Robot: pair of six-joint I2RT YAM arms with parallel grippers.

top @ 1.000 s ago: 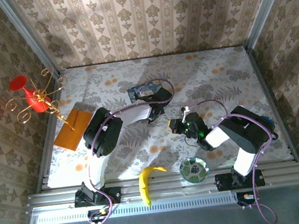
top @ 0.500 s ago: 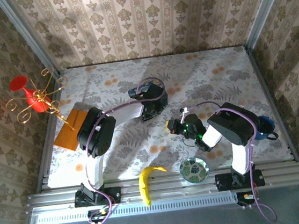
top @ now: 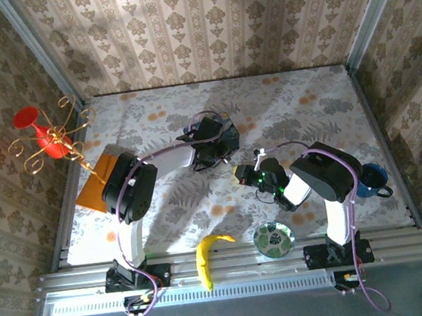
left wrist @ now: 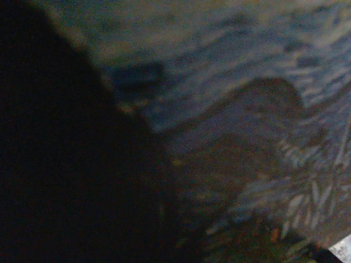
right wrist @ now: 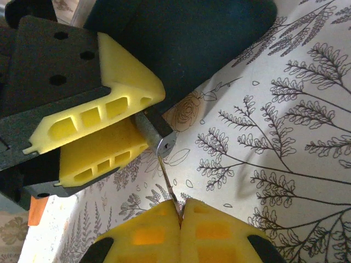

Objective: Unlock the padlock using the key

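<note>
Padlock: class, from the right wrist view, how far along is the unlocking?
Done: the left gripper clamps the padlock, and the right gripper pinches the key. In hand: the key's tip meets the padlock's silvery face; how deep it sits I cannot tell. Left: turning the key and springing the padlock open.

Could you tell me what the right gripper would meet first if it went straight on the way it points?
The padlock: the right gripper is shut on the key, whose tip sits at the padlock's silvery end. The left gripper grips the padlock just behind, though depth is unclear.
</note>
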